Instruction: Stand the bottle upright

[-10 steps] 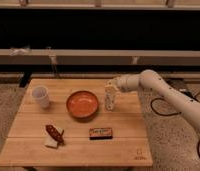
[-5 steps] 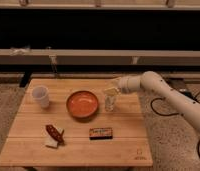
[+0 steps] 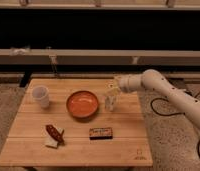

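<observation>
The gripper (image 3: 113,89) hangs just above the bottle (image 3: 110,102), to the right of the orange bowl (image 3: 83,104), and I cannot tell from here whether it is closed on the bottle's top or merely poised over it. The bottle stands upright on the wooden table (image 3: 28,145), just beside the bowl's right rim. The white arm (image 3: 163,90) reaches in from the right, its elbow well out past the table's edge. Left of the bowl, near the far-left corner, sits a white paper cup (image 3: 41,96). In front of the bowl lies a dark box with orange print (image 3: 101,132), and to the bowl's front left a reddish-brown item rests on something white (image 3: 53,136).
</observation>
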Robot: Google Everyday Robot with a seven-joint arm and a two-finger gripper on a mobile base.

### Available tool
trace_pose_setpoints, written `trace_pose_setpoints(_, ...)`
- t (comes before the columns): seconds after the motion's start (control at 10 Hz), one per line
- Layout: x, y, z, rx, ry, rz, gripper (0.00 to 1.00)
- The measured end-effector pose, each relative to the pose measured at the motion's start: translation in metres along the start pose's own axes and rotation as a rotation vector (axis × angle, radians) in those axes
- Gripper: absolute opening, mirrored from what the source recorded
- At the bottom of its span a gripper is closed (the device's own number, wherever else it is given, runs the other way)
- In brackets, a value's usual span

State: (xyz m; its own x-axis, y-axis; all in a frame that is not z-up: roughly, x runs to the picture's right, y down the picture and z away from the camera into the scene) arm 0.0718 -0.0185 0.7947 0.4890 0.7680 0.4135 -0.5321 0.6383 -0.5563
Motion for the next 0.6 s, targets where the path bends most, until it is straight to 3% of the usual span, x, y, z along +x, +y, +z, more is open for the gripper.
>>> trace_pose_setpoints(0.6,-0.0026,-0.0004,-0.0045,0.004,0.010,-0.002,0.80)
